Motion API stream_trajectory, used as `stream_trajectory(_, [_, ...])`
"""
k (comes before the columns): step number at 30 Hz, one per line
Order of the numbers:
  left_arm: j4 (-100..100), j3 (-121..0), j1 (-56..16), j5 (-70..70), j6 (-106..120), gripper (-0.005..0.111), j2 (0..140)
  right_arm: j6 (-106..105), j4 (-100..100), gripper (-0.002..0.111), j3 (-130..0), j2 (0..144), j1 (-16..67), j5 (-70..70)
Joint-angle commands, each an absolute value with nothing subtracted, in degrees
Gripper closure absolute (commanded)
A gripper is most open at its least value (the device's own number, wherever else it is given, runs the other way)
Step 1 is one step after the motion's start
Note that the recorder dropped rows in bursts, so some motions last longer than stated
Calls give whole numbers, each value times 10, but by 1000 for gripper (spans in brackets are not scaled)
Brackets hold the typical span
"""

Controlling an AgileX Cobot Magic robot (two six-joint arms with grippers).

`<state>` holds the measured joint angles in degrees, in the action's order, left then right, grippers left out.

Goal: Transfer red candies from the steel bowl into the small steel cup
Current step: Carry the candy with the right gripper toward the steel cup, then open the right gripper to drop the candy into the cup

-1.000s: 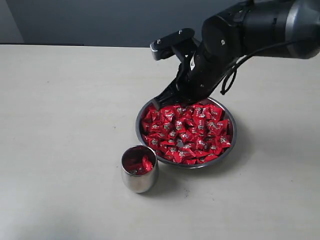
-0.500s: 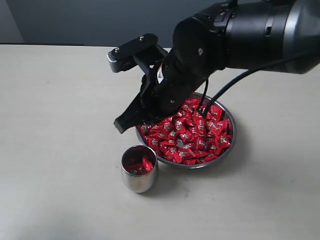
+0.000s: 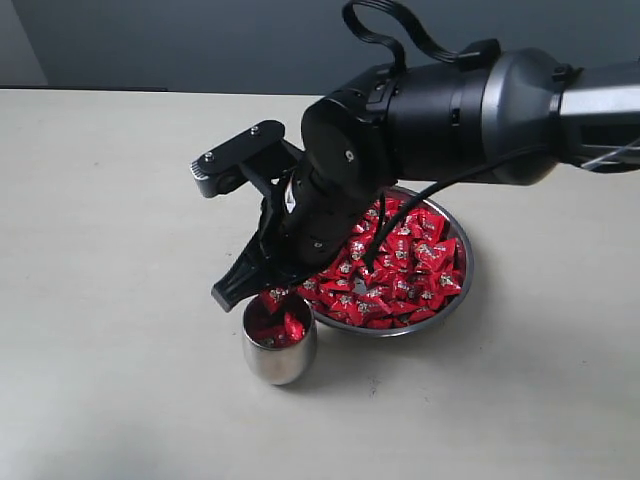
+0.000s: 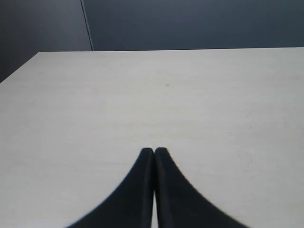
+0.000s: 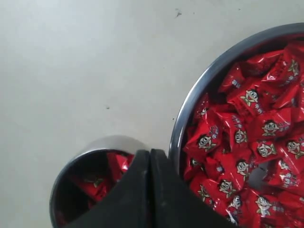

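Right fingers (image 5: 159,166) pinched flat together, no gap showing, hanging just over the rim of the small steel cup (image 3: 280,365). Can't tell whether one of the red candies (image 3: 420,270) sits clamped under the tips; maybe a scrap of red right below them in the exterior view, too murky to call. Left fingers (image 4: 142,175) also pressed shut, gripping nothing, parked over bare table (image 3: 120,250), no bowl or cup in that view.

Risks, just guessing: letting go while over the rim rather than the middle, bouncing a candy off the edge onto the table. Or clipping the cup with that bulky wrist (image 3: 330,190) and spilling the few pieces already inside. Loads more heaped in the steel bowl (image 5: 185,118), just beside the cup.

Pale matte table, faint specks here and there. Dark blue-grey wall (image 4: 190,23) behind.
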<state>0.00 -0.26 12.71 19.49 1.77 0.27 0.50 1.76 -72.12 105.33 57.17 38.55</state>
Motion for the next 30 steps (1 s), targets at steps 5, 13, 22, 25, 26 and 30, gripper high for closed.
stream_trajectory(5, [-3, 0, 124, 189, 17, 106, 0, 0, 21, 109, -723, 1052, 583, 383])
stream_trajectory(13, [-3, 0, 124, 189, 17, 106, 0, 0, 16, 109, -723, 1052, 601, 391])
stream_trajectory(22, [-3, 0, 124, 189, 17, 106, 0, 0, 15, 109, -723, 1052, 601, 402])
stream_trajectory(25, [-3, 0, 124, 189, 17, 106, 0, 0, 15, 109, -723, 1049, 601, 405])
stream_trajectory(26, [-3, 0, 124, 189, 17, 106, 0, 0, 14, 109, -723, 1049, 601, 405])
stream_trajectory(30, [-3, 0, 124, 189, 17, 106, 0, 0, 12, 109, -723, 1035, 601, 406])
